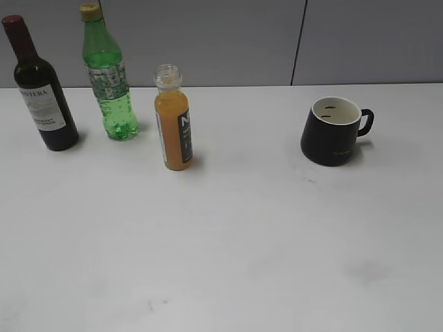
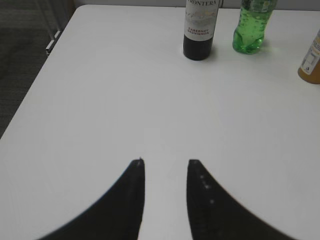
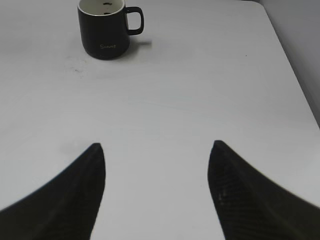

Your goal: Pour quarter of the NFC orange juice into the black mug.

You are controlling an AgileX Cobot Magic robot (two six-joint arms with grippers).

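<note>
White table (image 1: 228, 263) under a grey wall carries everything. Uncapped juice (image 1: 173, 128) stands far ahead-right of the left jaws (image 2: 165, 162), narrowly parted, empty. Mug (image 3: 103, 27), faint script near base, sits far ahead-left of the right jaws (image 3: 157, 147), wide, empty. "Frontera" wine (image 2: 200, 27) and green bottle (image 2: 252, 25) stand ahead of the left jaws.
</note>
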